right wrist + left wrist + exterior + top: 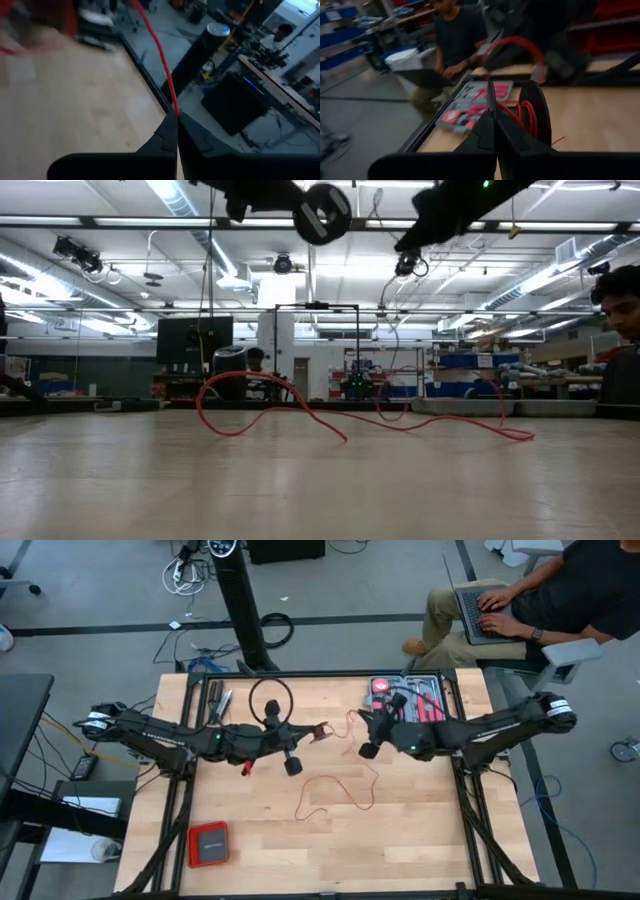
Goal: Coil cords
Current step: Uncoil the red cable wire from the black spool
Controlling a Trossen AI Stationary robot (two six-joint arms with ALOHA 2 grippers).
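The cords are one thin red cord (370,780). Its loose length curls over the middle of the wooden table (300,412), and two strands rise from it toward the grippers. My left gripper (322,730) reaches in from the table's left, high above the table, and is shut on the rim of a black spool wound with the cord. My right gripper (360,720) comes in from the right and faces it a short way off, shut on the cord. A short stretch of cord (338,726) spans between them. My left gripper pinches the spool's rim at its fingertips (492,102), fingers about level and pointing toward the table's right. A few red strands (526,116) bunch beside the fingers. The spool is clear of the table. My right gripper pinches the cord between its two fingertips, and the cord (172,107) leaves them as a single strand. The fingers point roughly level toward the table's left. The held stretch is clear of the table, and the rest trails down onto it.
A grey tool tray (410,700) sits at the far right and a flat red box (208,843) at the near left. A black cable ring (270,700) and hand tools (218,705) lie at the far left. A person with a laptop (520,600) sits beyond the far edge.
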